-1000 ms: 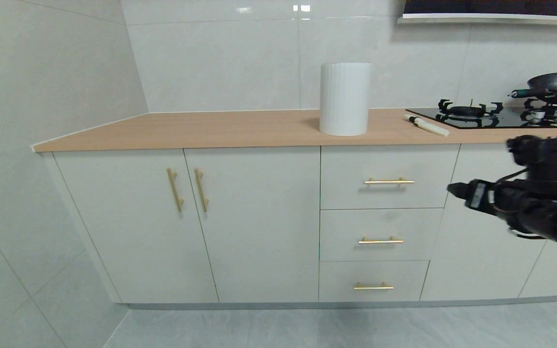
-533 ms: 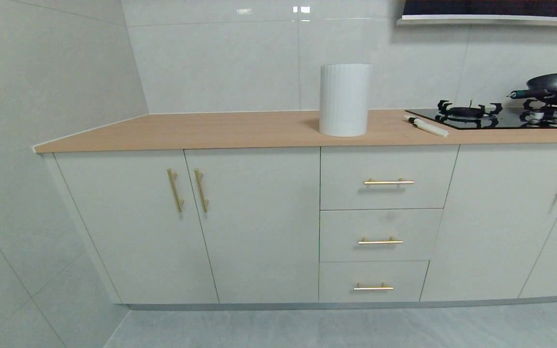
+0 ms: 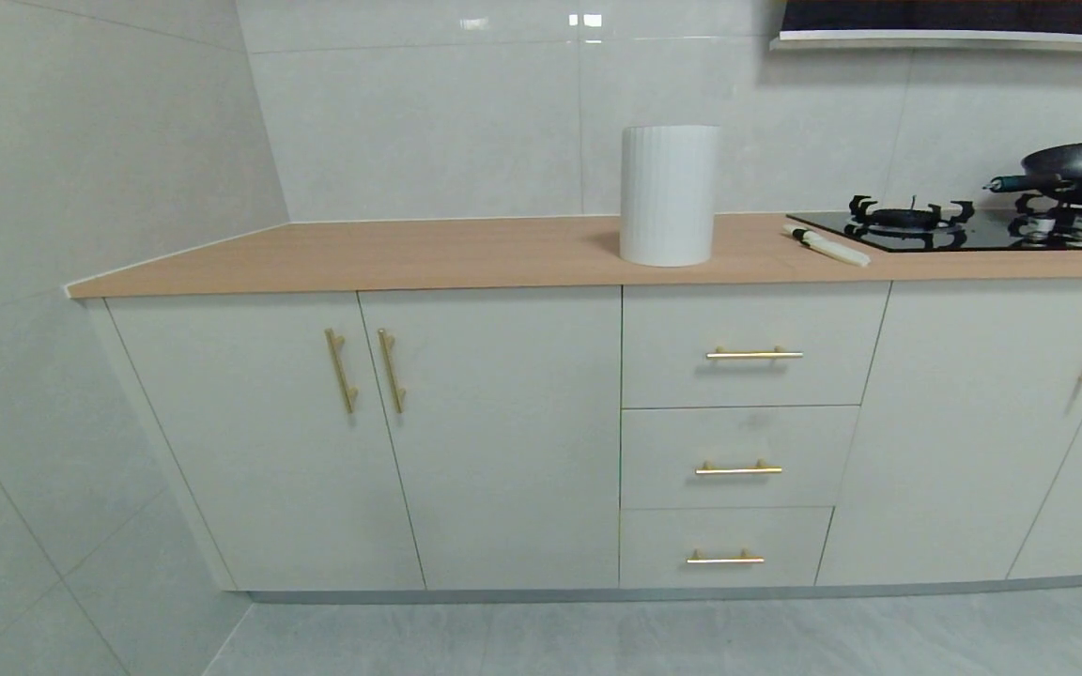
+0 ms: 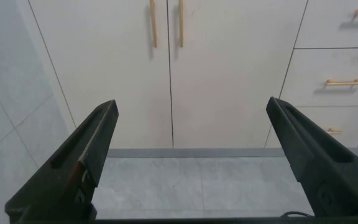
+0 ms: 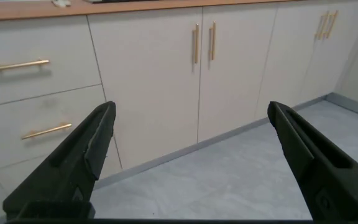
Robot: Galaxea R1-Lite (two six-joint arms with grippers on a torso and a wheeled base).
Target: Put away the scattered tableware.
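Note:
A pale utensil lies on the wooden countertop, just left of the hob. To its left stands a tall white ribbed holder, upright. My left gripper is open and empty, held low above the grey floor and facing the double cupboard doors. My right gripper is also open and empty, low in front of the cabinets, with drawer fronts to one side.
A black gas hob with a black wok sits at the counter's right end. Below the counter are double doors and three drawers with gold handles. A tiled wall closes the left side.
The right arm, which showed at the right edge of the head view one second ago, has dropped out of that view. The counter items have not moved.

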